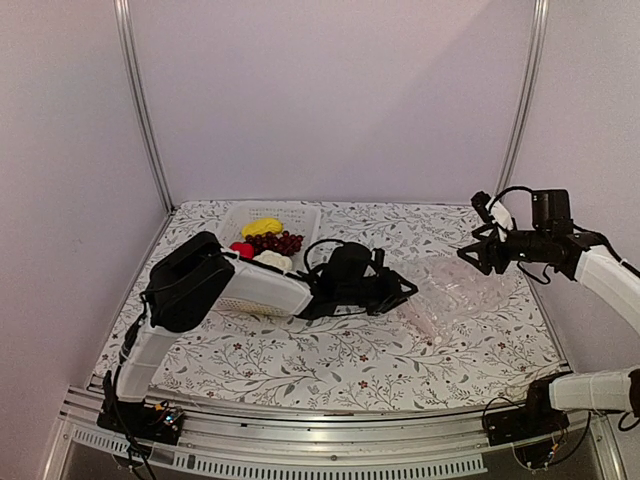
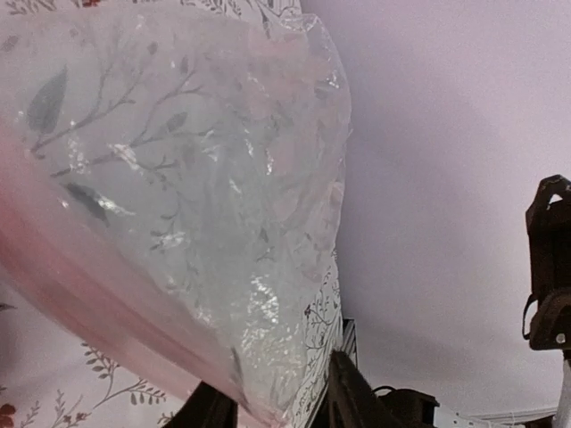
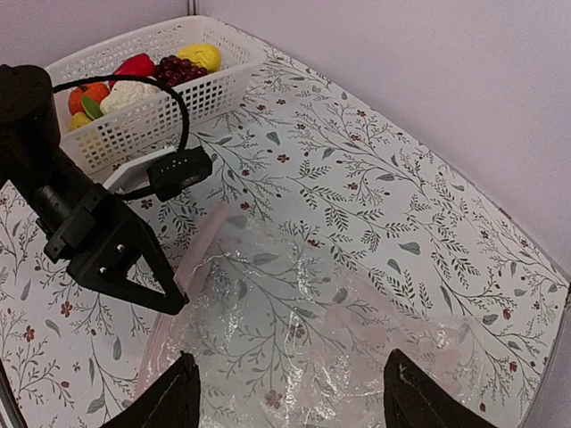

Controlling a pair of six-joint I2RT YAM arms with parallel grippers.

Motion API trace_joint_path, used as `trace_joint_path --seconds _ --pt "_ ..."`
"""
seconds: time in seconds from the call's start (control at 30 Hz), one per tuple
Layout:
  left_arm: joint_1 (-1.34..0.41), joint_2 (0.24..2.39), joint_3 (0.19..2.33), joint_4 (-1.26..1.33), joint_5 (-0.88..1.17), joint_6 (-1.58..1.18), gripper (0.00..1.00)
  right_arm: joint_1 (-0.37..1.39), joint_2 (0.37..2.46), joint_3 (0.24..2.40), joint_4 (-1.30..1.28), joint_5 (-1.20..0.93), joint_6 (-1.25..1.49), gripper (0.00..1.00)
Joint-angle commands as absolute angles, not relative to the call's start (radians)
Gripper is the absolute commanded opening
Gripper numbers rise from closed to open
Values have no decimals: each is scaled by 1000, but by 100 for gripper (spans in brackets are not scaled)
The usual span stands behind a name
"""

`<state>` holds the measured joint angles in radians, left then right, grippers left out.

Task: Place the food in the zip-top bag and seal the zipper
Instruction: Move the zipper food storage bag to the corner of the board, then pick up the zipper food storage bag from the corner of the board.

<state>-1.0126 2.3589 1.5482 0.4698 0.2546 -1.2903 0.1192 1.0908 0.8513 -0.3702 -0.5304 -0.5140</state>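
At the bag (image 1: 468, 290) mouth, left gripper (image 1: 411, 289) straddles the edge — grip cannot be told; right gripper (image 1: 476, 256) hovers spread above — food (image 1: 266, 241) in basket (image 1: 312, 216).

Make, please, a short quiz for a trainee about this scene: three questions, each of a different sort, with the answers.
1. True or false: the food already lies inside the zip-top bag.
2. Choose one. The right gripper is: A) open, over the bag; B) shut on the bag; C) out of view.
3. Fill in: the grapes lie in the white ____.
Key: 1 false, the food is in the basket; 2 A; 3 basket.
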Motion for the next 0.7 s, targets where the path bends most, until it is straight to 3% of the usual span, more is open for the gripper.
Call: trace_joint_path --seconds 0.0,0.23,0.43,0.67 --pt "-1004 2330 1602 424 211 -1216 46 218 1133 854 -367 -410 -509 67" --pt "-1009 2113 1473 92 -22 -1052 63 441 1251 857 -345 -174 -483 58" --pt "-1007 1941 1301 -33 -150 -1006 63 606 1366 903 -333 -11 -463 57" --pt "-1009 1720 1143 -166 -397 -969 63 737 1579 1040 -378 325 -432 57"
